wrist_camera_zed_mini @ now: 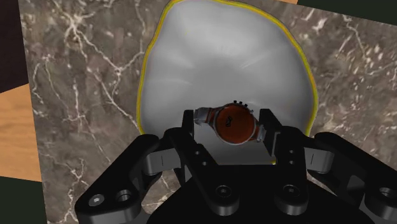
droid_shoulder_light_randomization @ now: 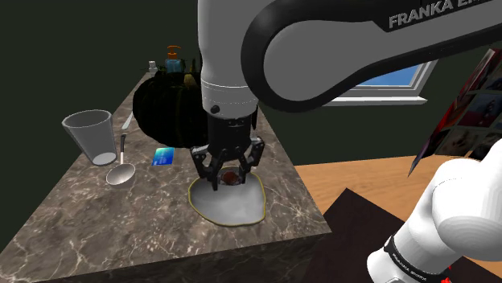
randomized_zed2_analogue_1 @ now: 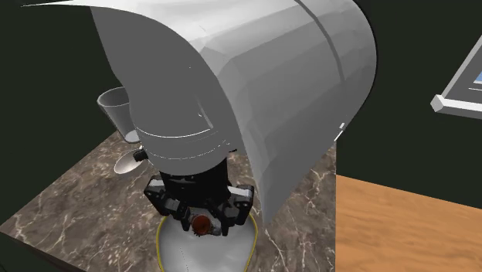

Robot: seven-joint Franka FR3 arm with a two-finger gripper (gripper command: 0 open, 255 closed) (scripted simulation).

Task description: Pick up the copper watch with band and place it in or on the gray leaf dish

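Gripper [wrist_camera_zed_mini: 228, 118] hangs low over the dish [wrist_camera_zed_mini: 191, 57], fingers clamped on the watch [wrist_camera_zed_mini: 233, 125], one at each side of its case. Watch is over the dish's back part, nearer the back yellow edge; cannot tell whether it touches the dish floor. Risks, as I judge them: released from a height, the watch may bounce or slide toward the edge. Lifting before the fingers part fully could drag it out onto the counter [droid_shoulder_light_randomization: 72, 217].

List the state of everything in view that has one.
Black two-finger tool: shut on the round copper watch with band.
Watch: held over the gray leaf-shaped dish with yellow rim.
Dish: flat on the marble counter.
Clear glass cup: upright, empty.
Grey spoon: lying flat.
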